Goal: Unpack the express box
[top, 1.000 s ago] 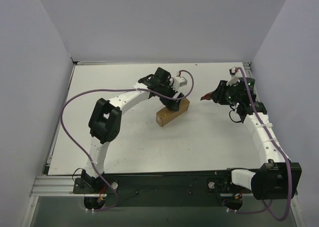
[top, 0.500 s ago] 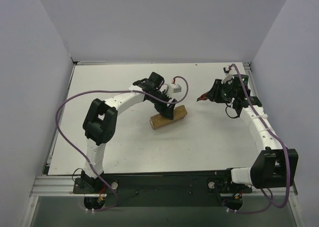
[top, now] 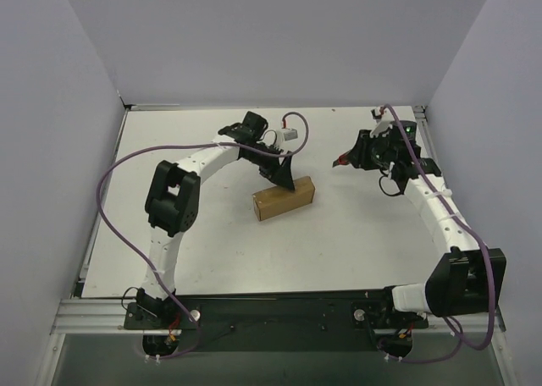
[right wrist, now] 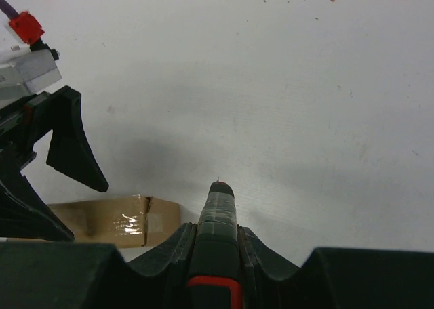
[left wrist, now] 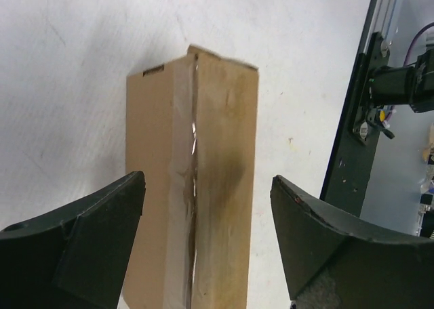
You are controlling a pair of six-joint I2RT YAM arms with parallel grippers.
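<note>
Box (top: 283, 199), tilted under the left hand (left wrist: 207, 183) a second ago, now lies flat mid-desk (top: 339, 234), seam (left wrist: 193, 187) up; left hand hovers released astride it, right hand (right wrist: 215, 238) clenched on the knife (right wrist: 218, 204) nearby, so tape-cutting looks next.

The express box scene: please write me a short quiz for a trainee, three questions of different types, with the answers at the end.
1. True or false: the left gripper is clamped tightly on the express box.
2. What does the right gripper hold? A) a utility knife B) a roll of tape C) nothing
3. Fill in: the box lies flat on the table with its taped ____ facing up.

Key
1. False: its jaws stand open, one finger on each side of the box.
2. A, held off to the right, apart from the box.
3. seam
</note>
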